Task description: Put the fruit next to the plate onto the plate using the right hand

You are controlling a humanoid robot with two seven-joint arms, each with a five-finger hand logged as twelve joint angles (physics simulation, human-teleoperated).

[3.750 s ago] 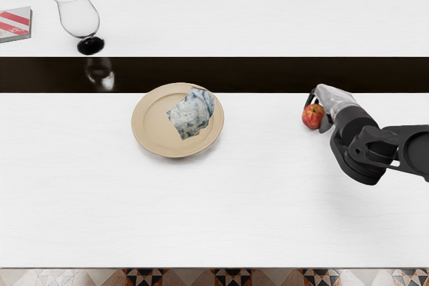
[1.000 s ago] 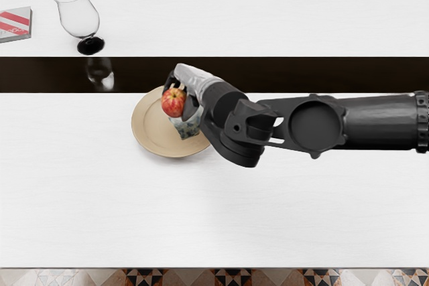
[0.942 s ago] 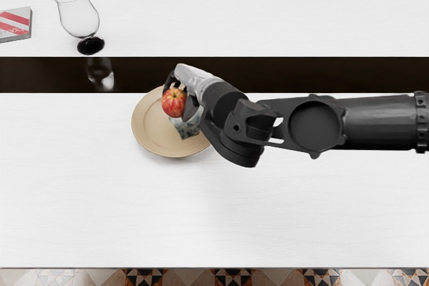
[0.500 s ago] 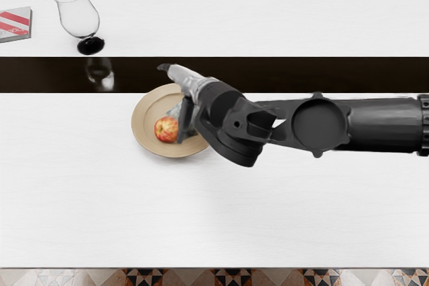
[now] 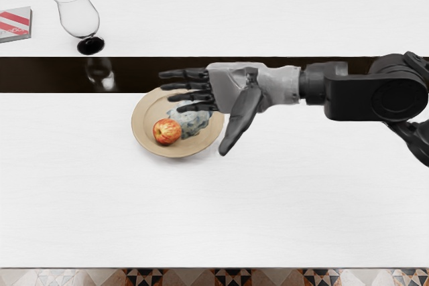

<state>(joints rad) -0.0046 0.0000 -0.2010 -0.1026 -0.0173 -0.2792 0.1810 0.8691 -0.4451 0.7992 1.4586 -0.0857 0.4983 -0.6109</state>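
Sitting on the tan plate (image 5: 146, 117), around 8 o'clock from its middle, is the apple (image 5: 166, 132), right up against a crumpled blue-grey lump (image 5: 192, 120) at its 2 o'clock. Just past that, the right hand (image 5: 228, 92) reaches in over the plate's far edge, fingers (image 5: 181, 85) straight and spread toward 9 o'clock, thumb angled to 7, gripping nothing. Way back at 10 o'clock are a wine glass (image 5: 75, 11) and a book (image 5: 15, 23).

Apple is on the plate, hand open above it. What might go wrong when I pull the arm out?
The right hand hangs over the far rim of the plate and over the blue-white lump; a low retreat may drag either. The apple sits beside that lump, so a knock there might roll it toward the near rim.
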